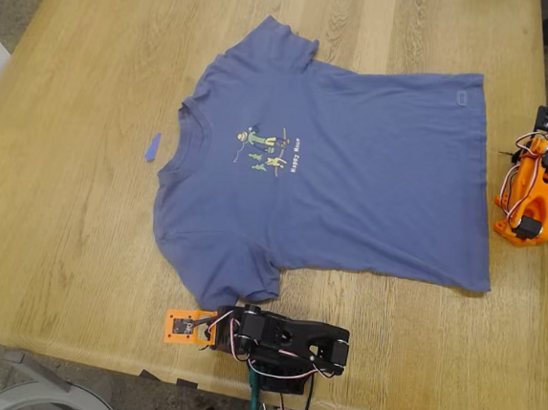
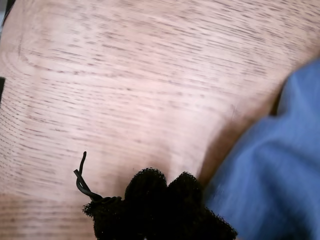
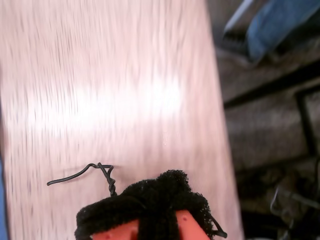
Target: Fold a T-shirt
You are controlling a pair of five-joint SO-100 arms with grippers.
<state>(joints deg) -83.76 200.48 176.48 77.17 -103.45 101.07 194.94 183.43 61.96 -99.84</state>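
The T-shirt [image 1: 353, 174] is laid flat and open on the wooden surface [image 1: 83, 198], print [image 1: 267, 150] upward, both sleeves spread. The first tool [image 2: 162, 187] is seen in its wrist view with its two black padded tips pressed together and nothing held between them. It is held low over bare wood, and the blue cloth [image 2: 270, 180] lies just beside it, not touching. In the exterior view this arm [image 1: 281, 340] rests folded near one sleeve. The second tool [image 3: 162, 187] shows its padded tips as one black lump without a visible gap, so it appears closed and empty. Bare wood lies under it, the edge of the surface is near, and floor is seen beyond. A small blue strip [image 1: 151, 146] lies beyond the collar, well apart from both tools.
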